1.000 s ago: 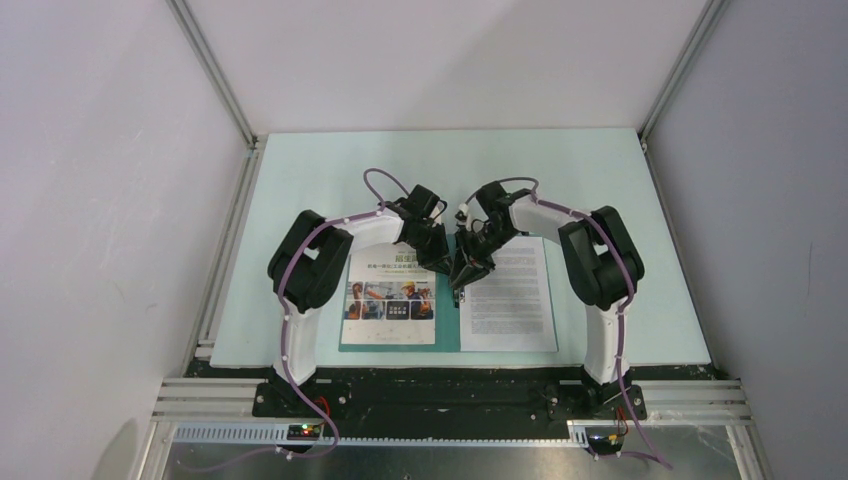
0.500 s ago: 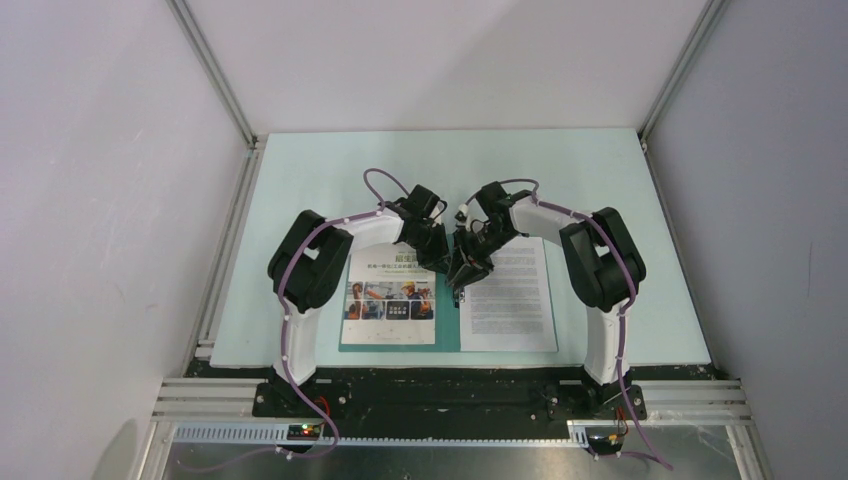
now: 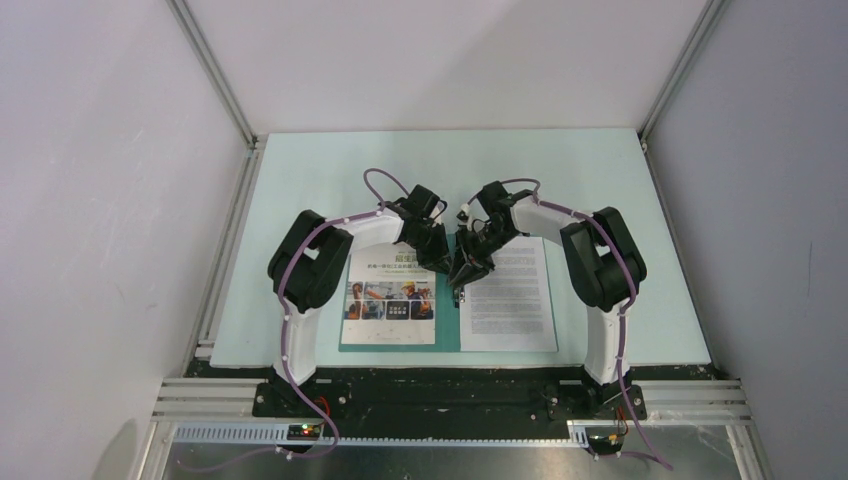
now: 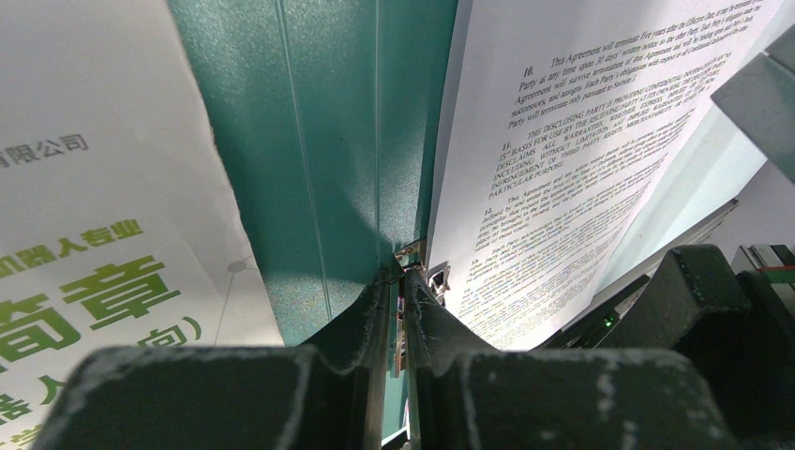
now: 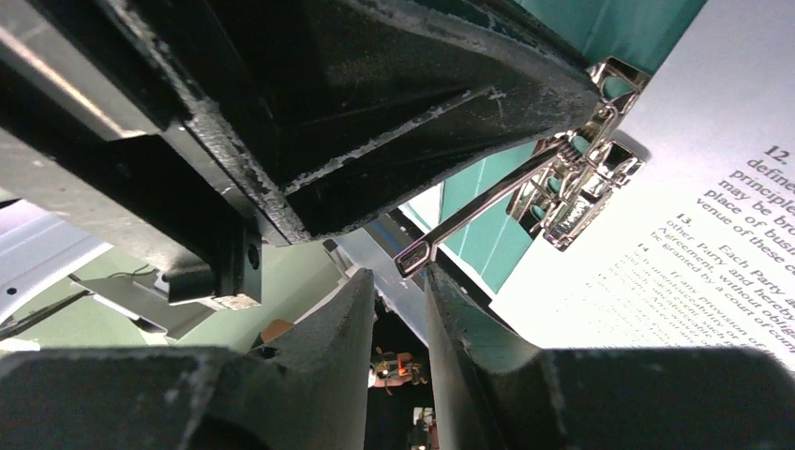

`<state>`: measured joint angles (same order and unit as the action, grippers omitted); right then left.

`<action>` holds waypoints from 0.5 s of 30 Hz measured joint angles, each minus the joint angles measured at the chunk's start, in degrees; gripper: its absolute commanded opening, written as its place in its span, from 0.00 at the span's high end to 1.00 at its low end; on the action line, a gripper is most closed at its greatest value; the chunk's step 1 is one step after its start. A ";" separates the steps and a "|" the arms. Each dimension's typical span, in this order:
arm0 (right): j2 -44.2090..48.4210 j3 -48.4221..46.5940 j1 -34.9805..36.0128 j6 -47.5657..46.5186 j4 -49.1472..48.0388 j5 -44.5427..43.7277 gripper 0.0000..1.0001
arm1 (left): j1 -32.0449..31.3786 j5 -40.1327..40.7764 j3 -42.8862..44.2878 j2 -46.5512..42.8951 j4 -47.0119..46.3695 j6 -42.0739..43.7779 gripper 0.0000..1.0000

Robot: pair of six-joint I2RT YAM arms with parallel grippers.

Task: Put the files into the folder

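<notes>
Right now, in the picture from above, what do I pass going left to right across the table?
Brochure → bare green strip of the folder → text sheet.

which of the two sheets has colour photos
The white brochure sheet with the green heading, on the left half of the thin teal folder; the white sheet on the right has only black text.

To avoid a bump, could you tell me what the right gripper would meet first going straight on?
Most likely the metal clip: its raised lever ends just ahead of the right gripper, though depth is unclear.
</notes>
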<state>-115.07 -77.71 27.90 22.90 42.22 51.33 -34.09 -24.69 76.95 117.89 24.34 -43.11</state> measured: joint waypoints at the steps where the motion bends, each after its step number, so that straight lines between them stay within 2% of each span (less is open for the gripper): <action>1: 0.00 0.00 0.00 -0.02 0.13 -0.24 0.71 | 0.00 0.00 0.00 0.00 0.00 0.00 0.86; 15: -0.11 0.02 0.35 -0.22 1.27 -2.89 0.73 | 0.00 0.00 0.00 0.00 0.00 0.00 0.87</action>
<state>-115.18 -77.69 28.25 22.68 43.48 48.45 -34.09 -24.69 76.95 117.89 24.34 -43.11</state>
